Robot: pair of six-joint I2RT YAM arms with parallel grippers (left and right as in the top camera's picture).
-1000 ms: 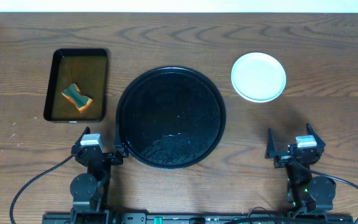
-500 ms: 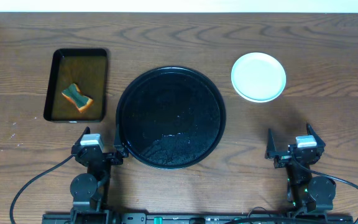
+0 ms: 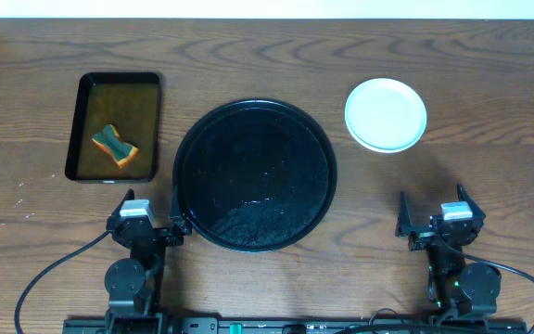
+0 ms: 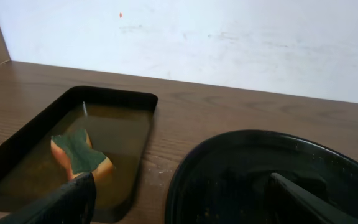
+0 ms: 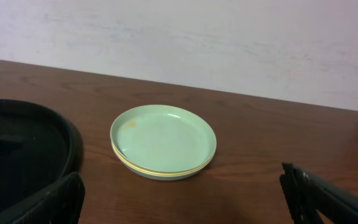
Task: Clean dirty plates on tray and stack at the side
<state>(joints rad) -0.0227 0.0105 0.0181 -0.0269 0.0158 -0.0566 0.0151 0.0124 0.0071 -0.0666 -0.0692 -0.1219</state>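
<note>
The large round black tray (image 3: 253,174) lies mid-table, glossy and wet, with no plate on it. The plates (image 3: 385,113) sit stacked on the wood to its right. In the right wrist view the stack (image 5: 163,140) shows a stained mint-green top and a pale yellow rim under it. My left gripper (image 3: 148,223) rests open at the tray's near-left rim, holding nothing. In its own view the left gripper (image 4: 182,199) straddles the tray's edge (image 4: 272,168). My right gripper (image 3: 432,221) stands open and apart from the stack, and its own view (image 5: 182,199) shows bare wood between the fingers.
A smaller black rectangular tray (image 3: 114,127) with brownish liquid stands at the left, and a green-and-orange sponge (image 3: 114,146) lies in it. The left wrist view shows that sponge (image 4: 79,155) soaking. A pale wall runs along the table's far edge.
</note>
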